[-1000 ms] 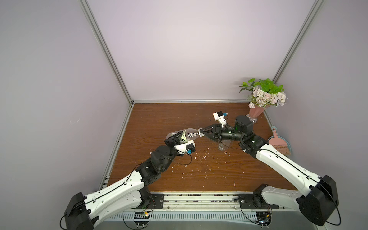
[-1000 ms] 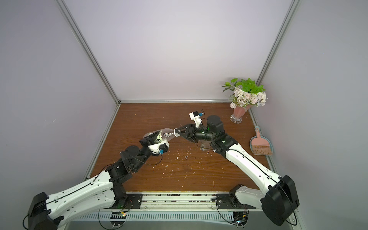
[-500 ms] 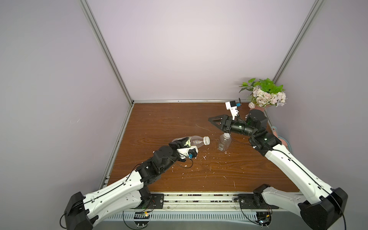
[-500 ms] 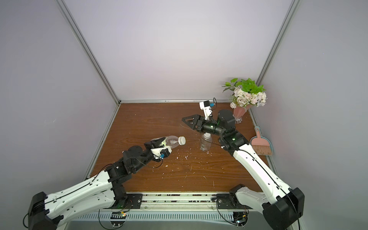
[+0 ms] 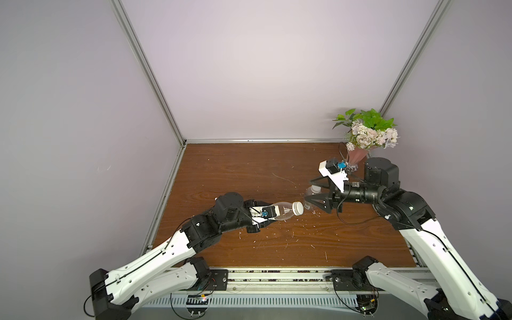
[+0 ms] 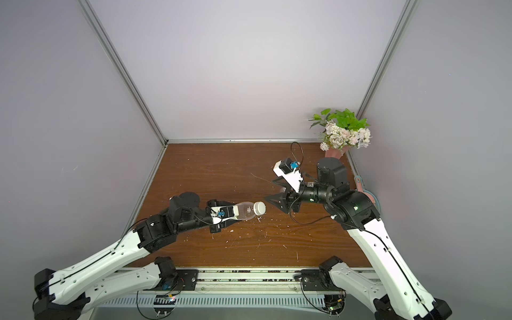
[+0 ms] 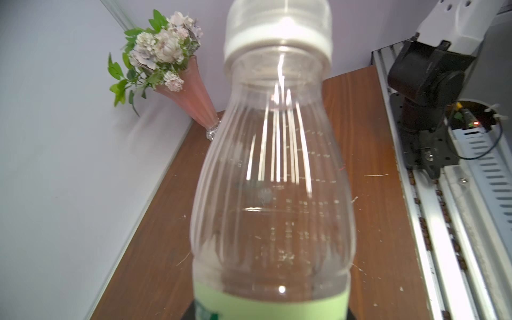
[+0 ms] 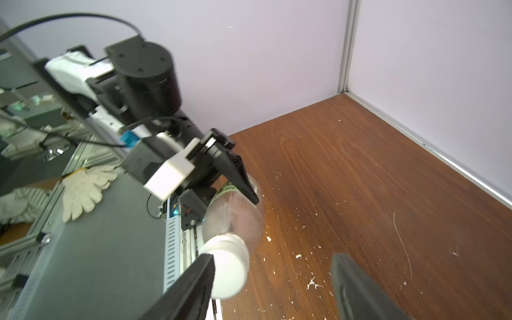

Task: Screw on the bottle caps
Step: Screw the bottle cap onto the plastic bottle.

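Observation:
My left gripper (image 5: 267,219) is shut on the labelled lower part of a clear bottle (image 5: 279,212) with a yellow-green label, held nearly level above the table. A white bottle cap (image 5: 297,208) sits on its neck, pointing at my right gripper (image 5: 307,189). That gripper is open and holds nothing. In the right wrist view the bottle cap (image 8: 230,274) lies between the two fingers, close to the left one. The left wrist view shows the bottle (image 7: 274,180) and its cap (image 7: 277,27) close up. The nearly bare bottle (image 5: 309,204) stands behind my right gripper, its own cap (image 5: 315,189) on top.
A pink vase of flowers (image 5: 358,156) stands in the back right corner. A pink brush and dustpan (image 6: 365,194) lie at the table's right edge. White crumbs (image 5: 277,235) litter the wooden table (image 5: 235,171). Walls close three sides, and a metal rail (image 5: 277,277) runs along the front.
My right gripper has let go of the cap, opened and drawn back to the right. My left arm has carried the capped bottle nearer the front and a little right.

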